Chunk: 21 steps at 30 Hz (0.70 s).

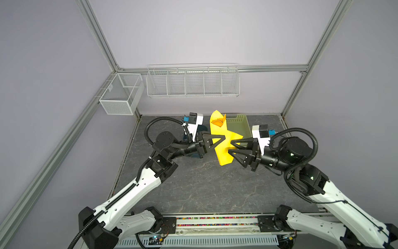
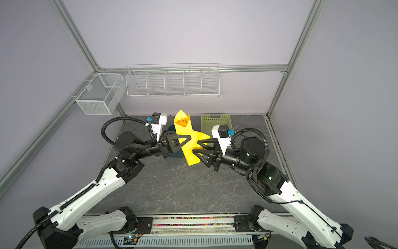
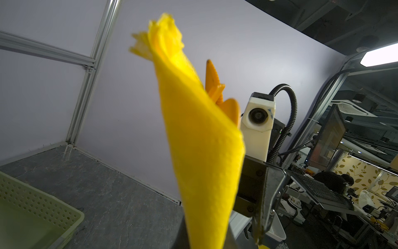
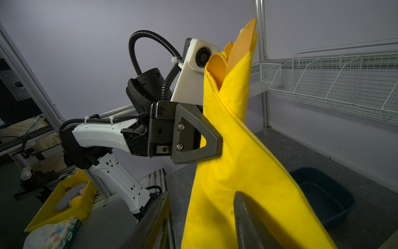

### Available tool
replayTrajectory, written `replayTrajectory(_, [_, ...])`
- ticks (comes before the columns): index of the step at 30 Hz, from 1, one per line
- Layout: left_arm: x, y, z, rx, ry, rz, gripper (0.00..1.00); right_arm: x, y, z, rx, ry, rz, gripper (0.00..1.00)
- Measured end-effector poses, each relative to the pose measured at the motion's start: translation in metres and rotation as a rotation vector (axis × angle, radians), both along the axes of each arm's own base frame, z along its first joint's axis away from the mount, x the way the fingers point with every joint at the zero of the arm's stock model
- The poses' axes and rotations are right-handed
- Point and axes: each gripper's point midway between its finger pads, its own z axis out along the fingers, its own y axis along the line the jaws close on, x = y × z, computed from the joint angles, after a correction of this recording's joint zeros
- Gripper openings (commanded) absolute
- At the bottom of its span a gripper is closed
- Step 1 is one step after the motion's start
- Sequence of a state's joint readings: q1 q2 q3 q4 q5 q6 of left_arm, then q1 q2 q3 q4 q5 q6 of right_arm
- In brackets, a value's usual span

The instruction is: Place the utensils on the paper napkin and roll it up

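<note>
Three orange utensils peep from the open upper end of the paper napkin. Your left gripper holds it aloft, pinched shut on its middle, above the dark table and just in front of the green basket. Your right gripper waits with jaws apart astride the lower part, gripping nothing.

The likeliest slip comes from the loose wrap: a single pinch may let the cutlery slide out of the lower end, or tip from the top if you tilt it further. A wide flap juts toward the right gripper; close on that alone and a pull would probably unwind the roll.

The napkin is bright yellow and thin, wound into a slanted, flaring tube rather than a tight one. A spoon bowl, fork tines and a flat blade show at its mouth.
</note>
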<state>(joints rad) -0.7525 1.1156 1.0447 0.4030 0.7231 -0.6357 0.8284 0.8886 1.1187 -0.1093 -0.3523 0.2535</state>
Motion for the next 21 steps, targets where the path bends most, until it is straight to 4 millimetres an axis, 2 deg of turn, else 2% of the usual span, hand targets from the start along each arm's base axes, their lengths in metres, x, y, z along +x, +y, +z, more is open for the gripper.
replayTrajectory(21, [-0.008, 0.002, 0.008, -0.026, -0.024, -0.024, 0.08, 0.002, 0.004, -0.013, -0.025, 0.032, 0.009, 0.43])
